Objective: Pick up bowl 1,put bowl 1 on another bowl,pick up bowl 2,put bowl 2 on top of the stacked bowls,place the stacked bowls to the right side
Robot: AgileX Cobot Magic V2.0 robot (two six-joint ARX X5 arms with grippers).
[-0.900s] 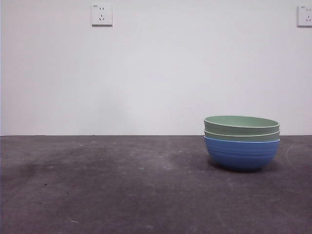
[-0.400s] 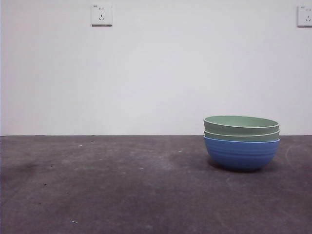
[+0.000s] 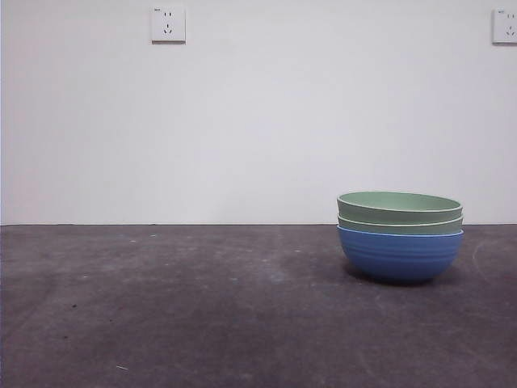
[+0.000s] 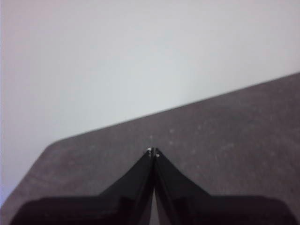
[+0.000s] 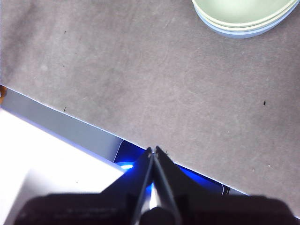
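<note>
Three bowls are nested as the stacked bowls (image 3: 401,234) on the right side of the grey table (image 3: 202,307): two pale green ones are seated in the blue bowl (image 3: 401,256). The right gripper (image 5: 154,151) is held well apart from them, jaws together. The left gripper (image 4: 153,152) is likewise closed and empty.

Plain white wall (image 3: 258,121) behind, evenly lit. Dark grey table (image 3: 202,307), scuffed, pale smudges across it. Two white wall sockets: one (image 3: 168,24) at 11 o'clock, another (image 3: 505,26) at 2 o'clock, cut by the edge.
</note>
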